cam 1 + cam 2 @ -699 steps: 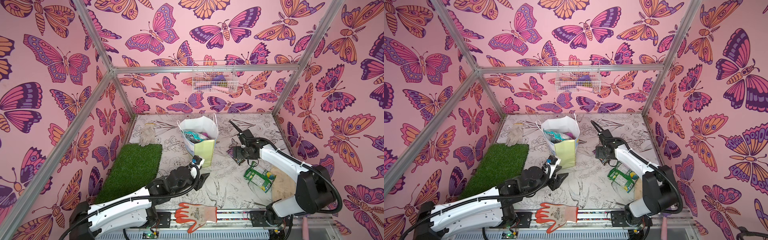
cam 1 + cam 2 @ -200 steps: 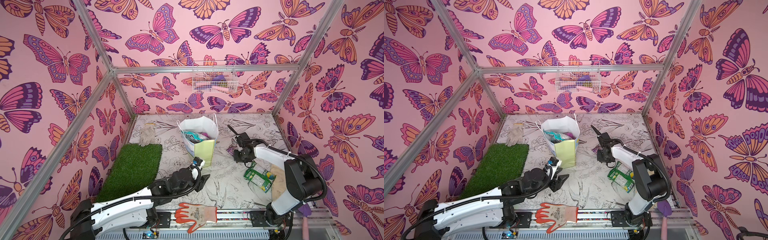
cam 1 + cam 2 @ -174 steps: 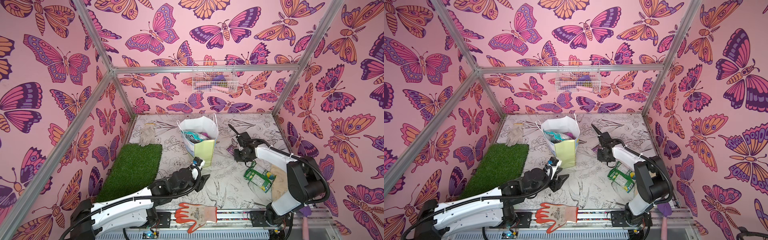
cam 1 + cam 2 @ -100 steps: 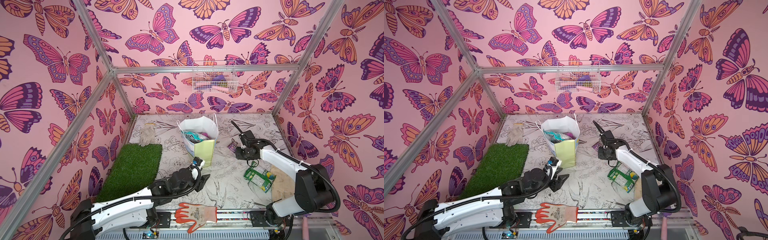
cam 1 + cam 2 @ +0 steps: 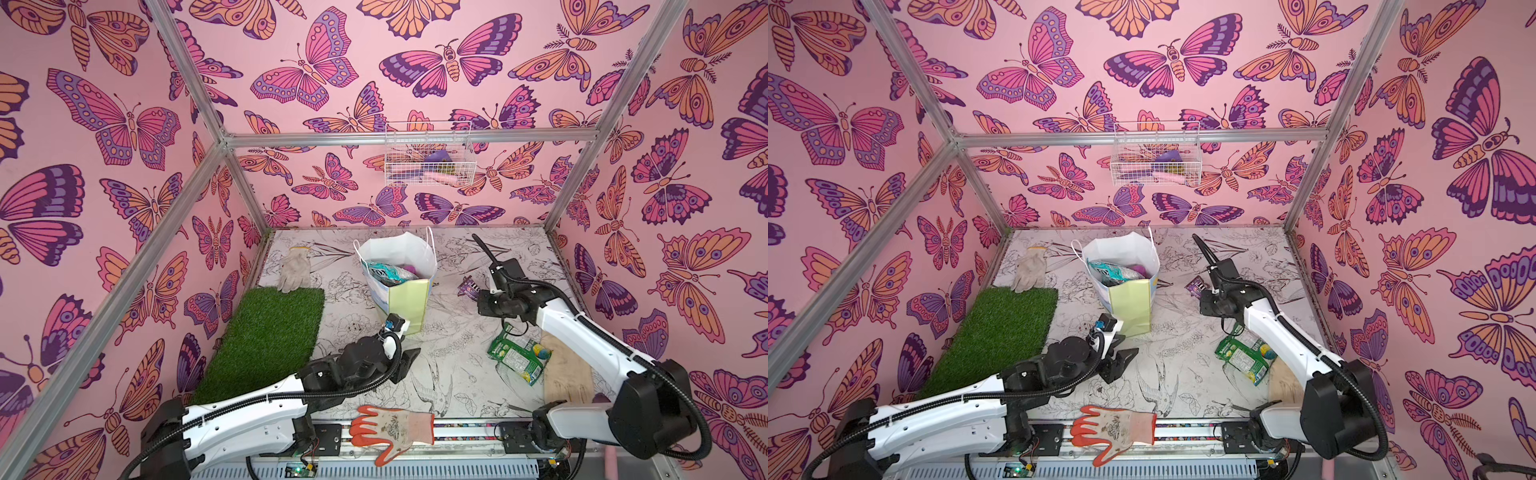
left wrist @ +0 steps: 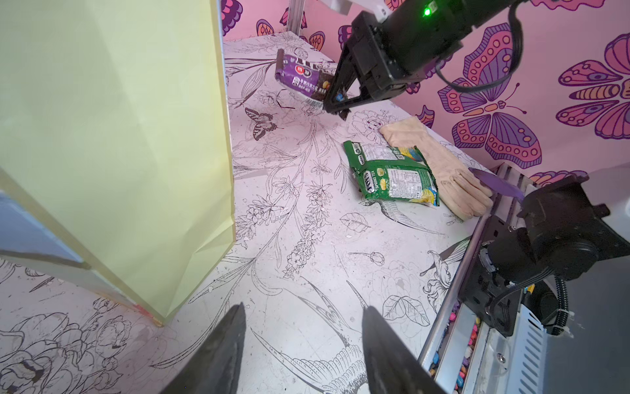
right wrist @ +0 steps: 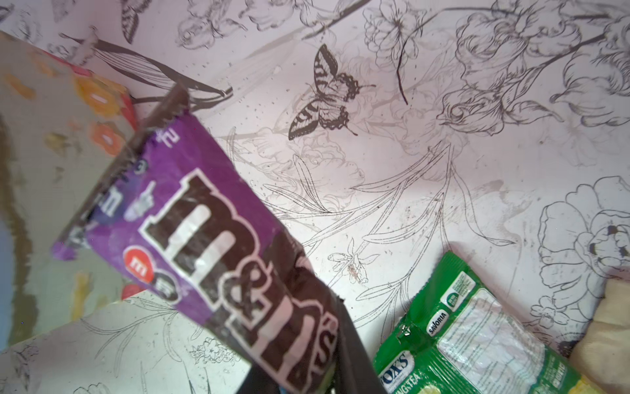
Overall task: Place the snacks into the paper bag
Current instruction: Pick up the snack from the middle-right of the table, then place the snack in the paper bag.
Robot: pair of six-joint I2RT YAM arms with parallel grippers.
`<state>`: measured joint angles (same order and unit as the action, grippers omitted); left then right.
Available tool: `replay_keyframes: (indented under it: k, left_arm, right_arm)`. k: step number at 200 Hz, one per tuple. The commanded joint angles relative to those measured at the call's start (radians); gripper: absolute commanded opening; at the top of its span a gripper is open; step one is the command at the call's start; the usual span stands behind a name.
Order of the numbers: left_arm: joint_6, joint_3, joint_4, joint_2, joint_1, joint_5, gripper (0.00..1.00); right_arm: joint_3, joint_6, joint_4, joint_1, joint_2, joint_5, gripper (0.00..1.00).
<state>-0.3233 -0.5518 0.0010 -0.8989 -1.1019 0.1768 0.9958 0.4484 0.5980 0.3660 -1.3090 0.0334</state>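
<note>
The paper bag stands upright mid-table, pale yellow-green front toward me. Inside lie a teal snack and a magenta one. My right gripper is shut on one end of the dark brown and purple M&M's packet, holding it well above the table to the right of the bag. The green-and-yellow bag lies flat nearer the front right. My left gripper hovers open and empty in front of the bag's near corner.
A green turf mat covers the left side, a pale glove at its far end. A beige glove lies beside the green bag. An orange-and-white glove rests on the front rail. A wire basket hangs on the back wall.
The right arm's elbow has swung outward and its gripper has closed on the M&M's packet and lifted it slightly. The left arm has not moved.
</note>
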Motion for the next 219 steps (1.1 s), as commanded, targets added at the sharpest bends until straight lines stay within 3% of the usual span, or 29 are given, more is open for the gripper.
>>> replay_keyframes:
  k: [1,132,219]
  left_arm:
    - [-0.008,0.015,0.016,-0.006,-0.006,0.010,0.57]
    - [-0.007,0.012,0.029,-0.014,-0.006,0.007,0.57]
    - [-0.001,-0.003,0.033,-0.037,-0.006,0.000,0.57]
  right_arm:
    - [0.046,0.010,0.018,-0.004,0.056,-0.024,0.17]
    - [0.099,0.017,0.014,-0.004,0.258,-0.118,0.16]
    - [0.182,0.011,0.019,0.014,0.297,-0.190,0.16]
